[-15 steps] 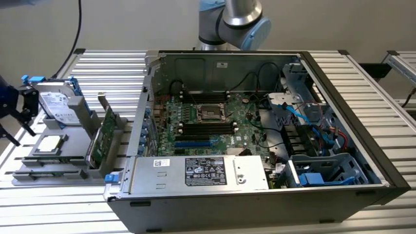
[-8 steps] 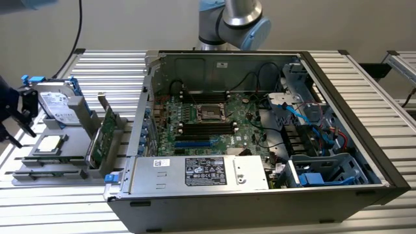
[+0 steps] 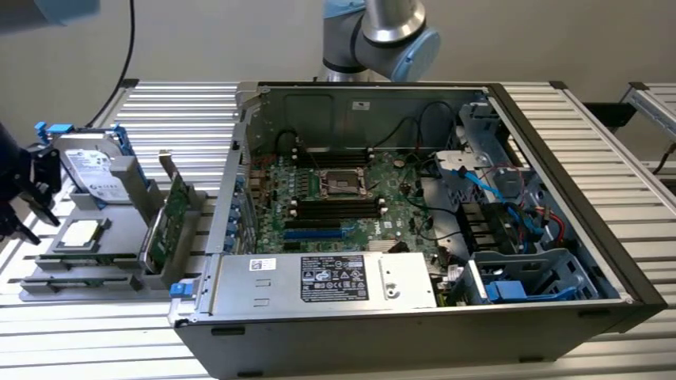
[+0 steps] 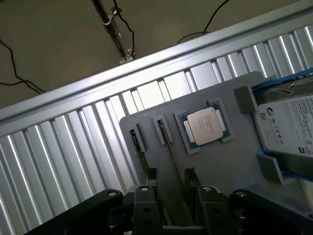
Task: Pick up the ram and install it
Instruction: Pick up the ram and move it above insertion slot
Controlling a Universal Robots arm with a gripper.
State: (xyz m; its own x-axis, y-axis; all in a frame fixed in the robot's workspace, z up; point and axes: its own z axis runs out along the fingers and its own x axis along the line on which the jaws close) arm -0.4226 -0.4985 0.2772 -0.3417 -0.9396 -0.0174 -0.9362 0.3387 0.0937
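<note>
The ram (image 4: 170, 154) is standing on edge in a narrow holder on the grey parts tray (image 4: 230, 166). It is presenting only its thin upper edge, probably so that it can be pinched from above. The gripper (image 4: 170, 177) is hovering just over it with its two fingers standing apart, one to each side of the stick's line, and they are clamping nothing. They are not touching it.

The tray is carrying two such narrow holders side by side; the second holder (image 4: 136, 138) is filled too. Beside them one processor (image 4: 205, 126) is lying flat, and one hard drive (image 4: 288, 125) is sitting between blue brackets. One expansion card (image 3: 158, 226) is standing upright.

At the exterior view's right of the tray, one open computer case (image 3: 575, 182) is lying on its side. Two banks of black memory slots (image 3: 336, 208) are flanking the socket (image 3: 340, 180), well apart from the ram.
</note>
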